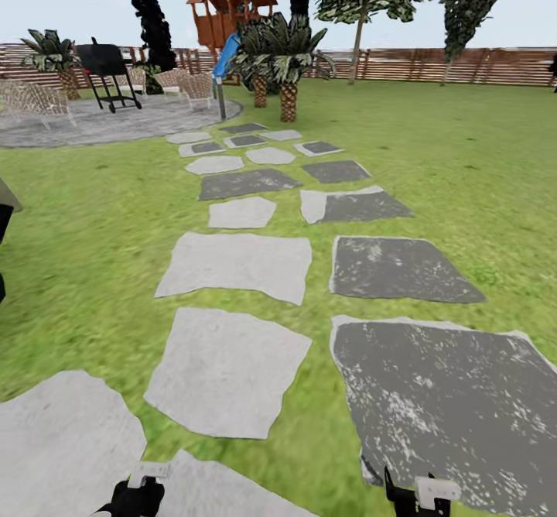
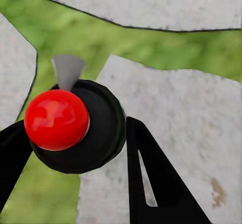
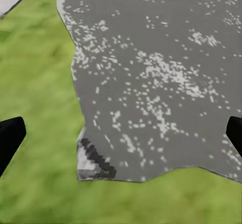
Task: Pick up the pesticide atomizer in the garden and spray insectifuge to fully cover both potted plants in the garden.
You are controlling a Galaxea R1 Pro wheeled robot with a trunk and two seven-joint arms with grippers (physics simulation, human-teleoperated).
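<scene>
Black fingers of our left gripper [image 2: 75,178] stand apart, and between them we see a red ball [image 2: 56,119] on a round black part [image 2: 103,128]; we cannot tell what that part is. Under it lie pale grey stones [image 2: 186,128] with strips of grass between them. In the head view the left gripper [image 1: 131,495] sits at the low edge, over a light stone.

Our right gripper [image 3: 121,138] is wide apart too, with one black finger tip [image 3: 10,136] at each side and nothing between them. Below it is a dark grey stone [image 3: 156,73] with white specks, and green grass [image 3: 35,98] beside it. In the head view the right gripper [image 1: 418,495] is at the low edge, near the big dark stone.

Ahead of us a path of stepping stones [image 1: 240,261] runs over the lawn [image 1: 464,169]. Far off we see round grey paving [image 1: 108,121], a black grill [image 1: 104,68], chairs [image 1: 35,101], a wooden playhouse [image 1: 230,8] with a blue slide [image 1: 225,56], palm plants [image 1: 286,56], trees and a brown fence [image 1: 464,64].

We cannot see the two little potted plants here.
</scene>
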